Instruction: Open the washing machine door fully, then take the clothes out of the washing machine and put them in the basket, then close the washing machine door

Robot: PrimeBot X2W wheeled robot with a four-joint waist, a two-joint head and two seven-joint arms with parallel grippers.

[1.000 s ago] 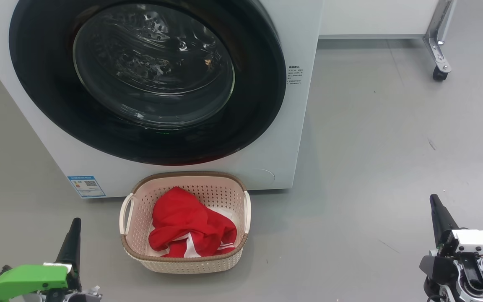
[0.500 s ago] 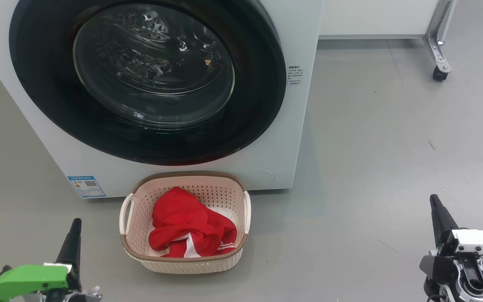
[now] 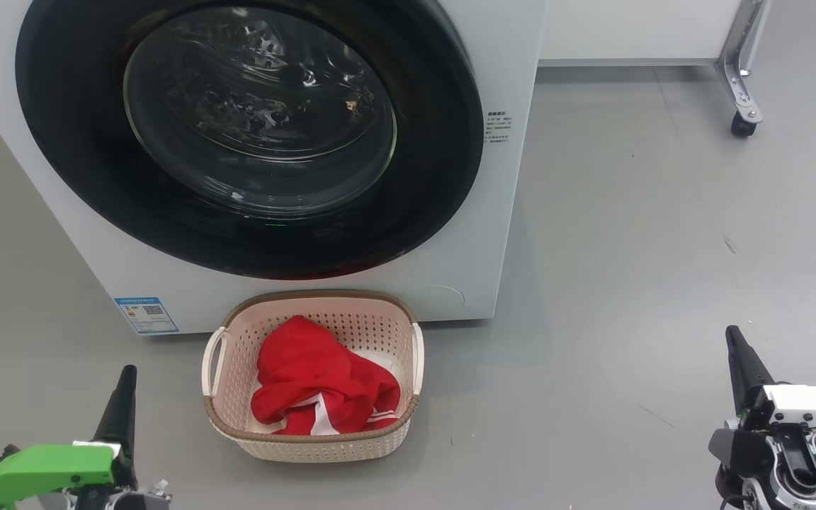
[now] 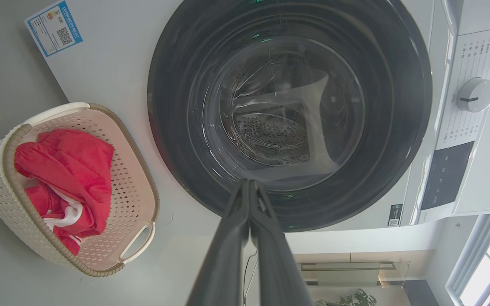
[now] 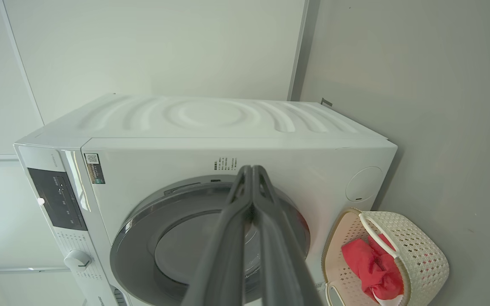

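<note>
My left claw point(image 4: 249, 183) and right claw point(image 5: 252, 168) are pinched closed, empty, open floor point(image 3: 627, 248) around; the washing machine door point(image 3: 252, 134) sits flush; the clothes point(image 3: 309, 382) lie in the basket point(image 3: 309, 295), just before the washing machine point(image 3: 511, 64).

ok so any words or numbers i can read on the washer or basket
Nothing legible.
Blue label sticker on the big white front-loading washing machine: QR code, print too small.
Grey print block beside the round black-rimmed glass door: too small.
White control panel markings: blurred.
Cream perforated plastic basket: no text.
</note>
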